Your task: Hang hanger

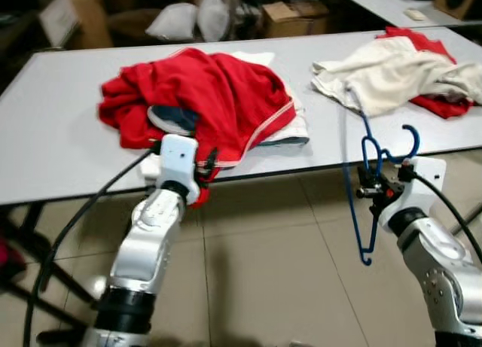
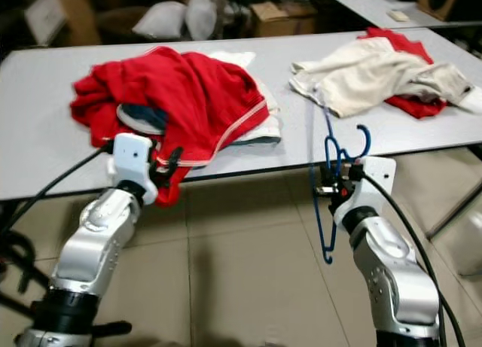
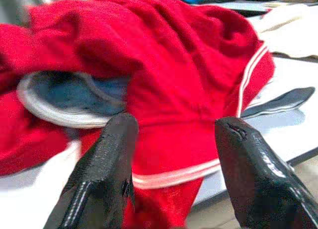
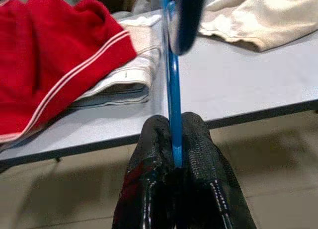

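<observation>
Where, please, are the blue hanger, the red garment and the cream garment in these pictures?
blue hanger [image 1: 354, 189]: left eye view, on its long thin side wire.
red garment [image 1: 226, 91]: left eye view, on the heaped middle.
cream garment [image 2: 361, 76]: right eye view, on its crumpled centre.

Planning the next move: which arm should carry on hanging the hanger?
Right. The right gripper is already shut on the blue hanger; the left gripper is open at the red garment.

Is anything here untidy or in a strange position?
Yes. The red garment lies crumpled and droops over the white table's front edge. The blue wire hanger, pinched in the right hand, hangs free in the air.
</observation>
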